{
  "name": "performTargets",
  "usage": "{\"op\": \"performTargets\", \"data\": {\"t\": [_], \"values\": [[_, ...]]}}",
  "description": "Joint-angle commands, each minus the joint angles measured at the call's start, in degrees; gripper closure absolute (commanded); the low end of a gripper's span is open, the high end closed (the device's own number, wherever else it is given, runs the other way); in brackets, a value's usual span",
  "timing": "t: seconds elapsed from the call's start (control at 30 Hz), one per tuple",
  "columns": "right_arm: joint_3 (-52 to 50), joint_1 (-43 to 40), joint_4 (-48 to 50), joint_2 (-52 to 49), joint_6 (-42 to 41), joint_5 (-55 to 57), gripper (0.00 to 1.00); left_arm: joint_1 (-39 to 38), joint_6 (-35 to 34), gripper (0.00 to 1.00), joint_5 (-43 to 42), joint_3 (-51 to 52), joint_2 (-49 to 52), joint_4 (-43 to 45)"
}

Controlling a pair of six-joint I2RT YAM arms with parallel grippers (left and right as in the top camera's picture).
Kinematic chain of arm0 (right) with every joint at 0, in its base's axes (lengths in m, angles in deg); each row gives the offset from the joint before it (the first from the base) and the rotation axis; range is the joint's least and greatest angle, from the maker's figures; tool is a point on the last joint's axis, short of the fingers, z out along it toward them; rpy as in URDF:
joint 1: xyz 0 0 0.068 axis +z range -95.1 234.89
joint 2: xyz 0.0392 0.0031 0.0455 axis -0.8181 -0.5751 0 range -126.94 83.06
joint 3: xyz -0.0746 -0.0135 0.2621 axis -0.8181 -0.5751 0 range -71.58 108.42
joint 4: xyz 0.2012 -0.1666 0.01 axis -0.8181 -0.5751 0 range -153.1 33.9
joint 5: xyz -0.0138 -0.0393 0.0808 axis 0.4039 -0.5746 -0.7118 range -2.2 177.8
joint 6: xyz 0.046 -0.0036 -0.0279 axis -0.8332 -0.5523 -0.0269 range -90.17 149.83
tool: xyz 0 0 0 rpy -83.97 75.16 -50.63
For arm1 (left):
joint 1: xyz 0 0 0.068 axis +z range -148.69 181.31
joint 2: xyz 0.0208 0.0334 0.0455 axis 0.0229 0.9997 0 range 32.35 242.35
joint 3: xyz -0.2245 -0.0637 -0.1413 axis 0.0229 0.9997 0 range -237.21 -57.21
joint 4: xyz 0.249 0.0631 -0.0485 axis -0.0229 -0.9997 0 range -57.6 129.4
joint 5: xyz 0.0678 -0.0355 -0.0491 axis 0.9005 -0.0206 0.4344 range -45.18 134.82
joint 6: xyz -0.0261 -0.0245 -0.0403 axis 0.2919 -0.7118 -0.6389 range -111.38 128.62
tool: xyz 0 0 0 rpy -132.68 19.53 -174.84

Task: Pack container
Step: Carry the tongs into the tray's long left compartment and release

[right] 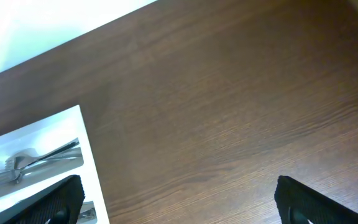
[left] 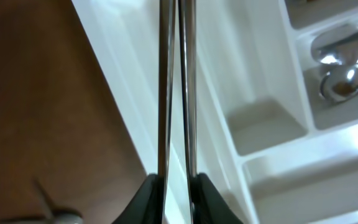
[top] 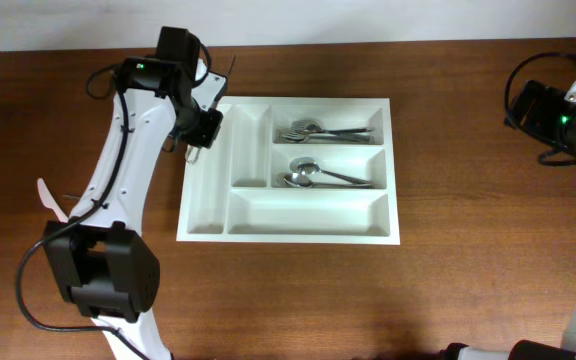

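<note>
The brown wooden bench (top: pixel 468 290) carries the container (top: pixel 308 213), a white tray with compartments, which lies about in its middle. The left tool (left: pixel 176 190) hangs over the far left corner of the container, and its fingers are closed on two thin metal strips (left: pixel 189 93) that stand side by side between them. The right tool (right: pixel 179 202) is wide open and holds nothing, over the bench to the right of the container. Forks (top: pixel 323 131) lie in the far right compartment, and spoons (top: pixel 313 177) lie in the one just nearer.
</note>
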Motion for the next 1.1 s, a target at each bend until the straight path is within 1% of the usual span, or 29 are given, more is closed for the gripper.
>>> {"op": "performTargets", "data": {"t": [0.0,0.1,0.33,0.47,0.5,0.57,0.7,0.73,0.77,0.8,0.87,0.97,1.0,1.07], "values": [[-0.26,-0.33,0.04,-0.09,-0.46,-0.31,0.01,-0.13,-7.10,0.98,0.17,0.72,-0.48,-0.68],[-0.26,-0.33,0.04,-0.09,-0.48,-0.31,0.01,-0.13,-9.77,0.98,2.32,3.15,-0.48,-0.35],[-0.26,-0.33,0.04,-0.09,-0.46,-0.31,0.01,-0.20,-9.77,0.98,2.45,11.85,-0.48,2.60],[-0.26,-0.33,0.04,-0.09,-0.48,-0.31,0.01,-0.20,-10.25,0.93,2.49,15.96,-0.48,6.84],[-0.26,-0.33,0.04,-0.09,-0.46,-0.31,0.01,-0.17,-11.26,0.92,2.89,16.59,-0.48,7.50],[-0.26,-0.33,0.04,-0.09,-0.48,-0.31,0.01,-0.20,-13.51,0.92,4.07,17.42,-0.46,8.07],[-0.26,-0.33,0.04,-0.09,-0.46,-0.31,0.01,-0.20,-13.84,0.89,4.13,17.92,-0.46,8.39],[-0.26,-0.33,0.04,-0.09,-0.46,-0.31,0.01,-0.20,-13.84,0.86,4.13,17.92,-0.46,8.37],[-0.26,-0.33,0.04,-0.09,-0.46,-0.31,0.01,-0.20,-13.84,0.80,4.11,17.92,-0.46,8.35],[-0.26,-0.33,0.04,-0.09,-0.46,-0.31,0.01,-0.20,-13.84,0.73,4.02,17.92,-0.46,8.28],[-0.26,-0.33,0.04,-0.09,-0.46,-0.31,0.01,-0.20,-13.84,0.55,3.93,17.90,-0.48,8.26],[-0.26,-0.33,0.04,-0.09,-0.46,-0.31,0.01,-0.17,-13.81,0.35,3.93,17.09,-0.59,7.69],[-0.26,-0.33,0.04,-0.09,-0.46,-0.31,0.01,-0.11,-13.81,0.33,3.93,16.46,-0.59,7.30],[-0.26,-0.33,0.04,-0.09,-0.46,-0.31,0.01,0.11,-13.81,0.33,4.00,14.64,-0.59,5.68]]}}
